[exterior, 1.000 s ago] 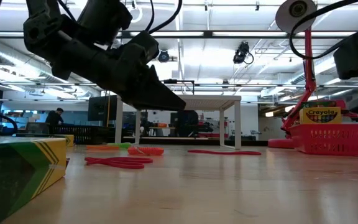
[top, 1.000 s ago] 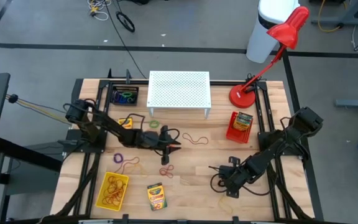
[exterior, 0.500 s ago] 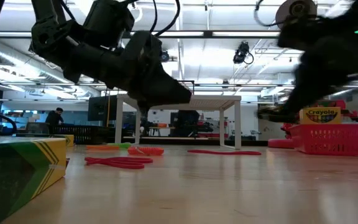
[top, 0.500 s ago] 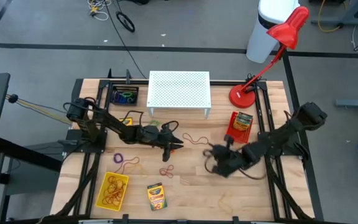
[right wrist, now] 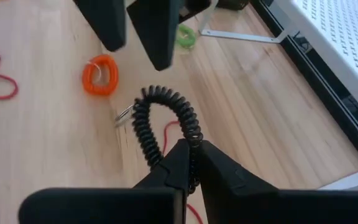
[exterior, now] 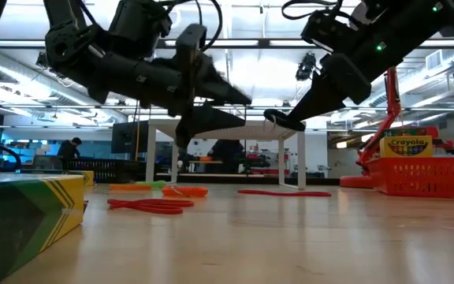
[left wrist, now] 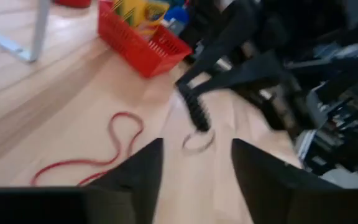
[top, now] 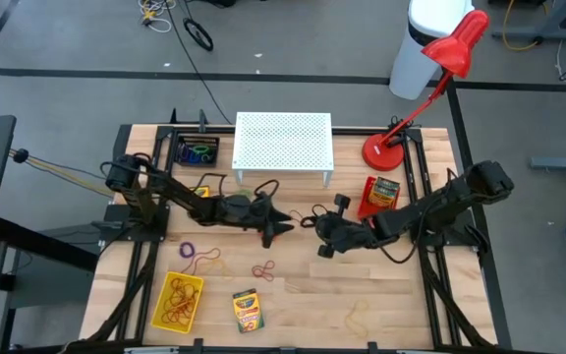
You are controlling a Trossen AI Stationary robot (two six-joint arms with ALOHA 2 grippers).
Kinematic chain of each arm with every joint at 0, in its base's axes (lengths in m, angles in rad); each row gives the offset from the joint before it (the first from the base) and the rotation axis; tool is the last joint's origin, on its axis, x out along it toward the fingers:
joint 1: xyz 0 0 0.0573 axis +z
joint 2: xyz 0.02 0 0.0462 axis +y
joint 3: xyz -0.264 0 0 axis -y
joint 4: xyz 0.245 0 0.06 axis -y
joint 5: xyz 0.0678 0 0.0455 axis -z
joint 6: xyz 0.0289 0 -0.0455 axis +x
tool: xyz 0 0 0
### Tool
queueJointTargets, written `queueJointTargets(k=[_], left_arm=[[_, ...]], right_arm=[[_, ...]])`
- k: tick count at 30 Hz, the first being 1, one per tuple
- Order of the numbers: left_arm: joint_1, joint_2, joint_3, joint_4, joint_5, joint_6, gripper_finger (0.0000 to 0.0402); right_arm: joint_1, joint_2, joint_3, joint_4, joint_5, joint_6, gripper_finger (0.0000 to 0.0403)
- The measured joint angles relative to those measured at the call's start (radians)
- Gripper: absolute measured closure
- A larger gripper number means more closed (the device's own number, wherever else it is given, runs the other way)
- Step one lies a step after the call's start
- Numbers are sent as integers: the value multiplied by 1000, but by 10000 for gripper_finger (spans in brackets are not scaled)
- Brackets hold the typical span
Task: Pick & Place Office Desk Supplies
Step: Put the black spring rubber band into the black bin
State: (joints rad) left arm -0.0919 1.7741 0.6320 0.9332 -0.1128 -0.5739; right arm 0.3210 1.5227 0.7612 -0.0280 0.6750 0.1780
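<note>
While sorting is partly done, we count plenty left. Yellow bin holds rubber bands, red basket holds a crayon box, dark tray holds green and blue loops.

Right pincer is clamped on a black coiled loop, lifted off the surface mid-table; it looks to have a small metal ring at the free end, though the view is soft there. Left pincer hangs just beside it, fingers apart and holding nothing, tips aimed at the coil, so we judge a handover or a meet-up in the middle.

Left loose:
- crayon box at the near edge
- purple loop
- orange loop
- green loop near the white stand
- red bands and a long red band
- tan band

Around: red lamp at the far right corner. The two arms crowd the centre, and the long red band lies right under both pincers, so we see a collision or snag risk there.
</note>
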Motion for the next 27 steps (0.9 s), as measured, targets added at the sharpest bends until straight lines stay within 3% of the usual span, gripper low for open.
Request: queueJointTargets(k=[5, 9, 14, 22, 27], left_arm=[[-13, 37, 83, -16, 5, -16, 141], [-18, 109, 174, -93, -15, -26, 142], [-17, 154, 221, -90, -44, -31, 203], [-12, 150, 219, -87, -45, 2, 369], [-5, 141, 218, -135, -44, 18, 371]], right_arm=[[0, 0, 0, 32, 2, -8, 371], [0, 0, 0, 34, 0, -11, 371], [0, 0, 0, 32, -3, -10, 371], [0, 0, 0, 39, -14, -10, 370], [0, 0, -1, 66, -13, 2, 360]])
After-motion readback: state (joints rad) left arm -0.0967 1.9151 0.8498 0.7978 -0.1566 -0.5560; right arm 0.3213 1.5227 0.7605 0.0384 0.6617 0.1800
